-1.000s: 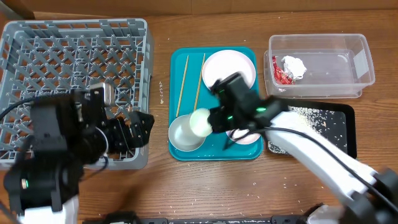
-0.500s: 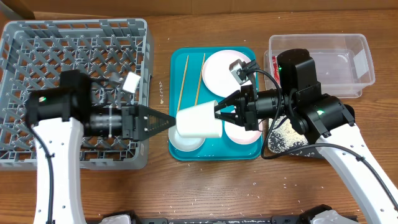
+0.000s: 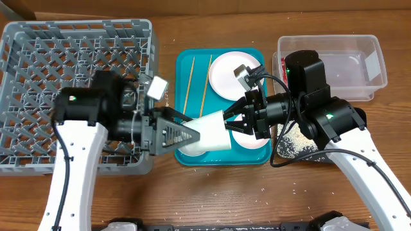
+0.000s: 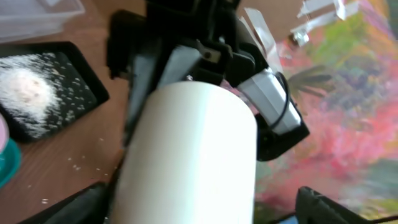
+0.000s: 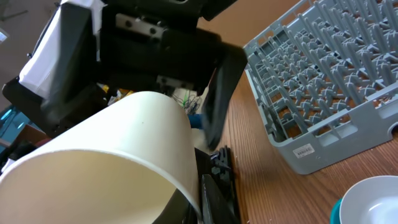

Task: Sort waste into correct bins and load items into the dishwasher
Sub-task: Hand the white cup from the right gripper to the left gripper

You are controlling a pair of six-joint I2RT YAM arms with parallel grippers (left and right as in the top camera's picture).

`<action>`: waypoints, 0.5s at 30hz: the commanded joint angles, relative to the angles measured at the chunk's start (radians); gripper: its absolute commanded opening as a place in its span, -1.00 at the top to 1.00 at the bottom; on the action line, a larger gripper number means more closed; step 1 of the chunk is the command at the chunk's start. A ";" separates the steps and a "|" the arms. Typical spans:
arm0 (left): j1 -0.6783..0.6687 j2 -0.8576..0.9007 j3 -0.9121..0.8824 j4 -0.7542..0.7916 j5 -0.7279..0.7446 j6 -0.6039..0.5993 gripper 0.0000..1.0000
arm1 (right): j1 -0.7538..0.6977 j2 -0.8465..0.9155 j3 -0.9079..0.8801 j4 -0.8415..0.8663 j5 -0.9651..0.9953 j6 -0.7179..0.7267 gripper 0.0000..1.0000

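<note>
- The wooden table [image 3: 212,192] carries everything, with stray pale grains near its 6 o'clock edge.
- The grey dish rack [image 3: 77,70] fills the 9 to 10 o'clock side. The left arm's dark body overhangs its 4 o'clock corner.
- The teal tray [image 3: 183,70] sits at centre, and both arms meet above its 6 o'clock half.
- The clear tub [image 3: 334,40] stands at 2 o'clock. The right arm's black housing covers its 9 o'clock end and most of what lies there.
- The black tray [image 3: 361,131] lies at 4 o'clock, just below the tub, partly under the right arm.
- The white plate [image 3: 228,70] rests at the teal tray's 1 o'clock, with the right wrist camera overlapping its edge.
- The white bowl [image 3: 186,151] at the tray's 7 o'clock is mostly hidden under the cup.
- Most of the smaller white bowl [image 3: 257,142] shows, at 5 o'clock under the right gripper.
- The small white cup [image 3: 210,133] hangs on its side above the teal tray, between the two grippers.
- The right gripper [image 3: 226,122] pinches the cup's 3 o'clock end.
- The left gripper [image 3: 196,128] comes in from 9 o'clock. Its fingers [image 4: 87,202] are spread on either side of the cup, and the wrist view shows a gap.
- The two chopsticks [image 3: 206,83] lie side by side at the tray's 11 o'clock, uncovered.
- The rice grains [image 4: 28,87] are heaped and scattered in the black tray.
</note>
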 commanded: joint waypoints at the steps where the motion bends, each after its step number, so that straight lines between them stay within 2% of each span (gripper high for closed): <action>1: -0.082 -0.014 0.007 0.000 0.072 0.122 -0.72 | 0.005 -0.002 0.021 0.016 0.001 -0.008 0.92; 3: -0.093 -0.014 0.007 0.001 0.064 0.121 -0.51 | 0.005 -0.002 0.021 0.022 0.008 -0.008 0.92; 9: -0.091 -0.014 0.007 0.001 0.057 0.097 -0.47 | 0.005 -0.002 0.021 0.022 0.010 -0.006 0.92; 11: -0.091 -0.014 0.007 0.001 0.057 0.097 -0.34 | 0.005 -0.002 0.021 0.022 0.010 0.000 0.91; 12: -0.091 -0.014 0.007 0.001 0.057 0.097 -0.22 | 0.005 -0.002 0.021 0.022 0.010 0.000 0.75; 14: -0.088 -0.014 0.007 0.001 0.037 0.097 -0.15 | 0.005 -0.003 0.021 0.022 0.010 0.000 0.16; 15: -0.081 -0.014 0.007 0.001 0.015 0.097 -0.09 | 0.002 -0.004 0.021 0.022 0.010 0.000 -0.22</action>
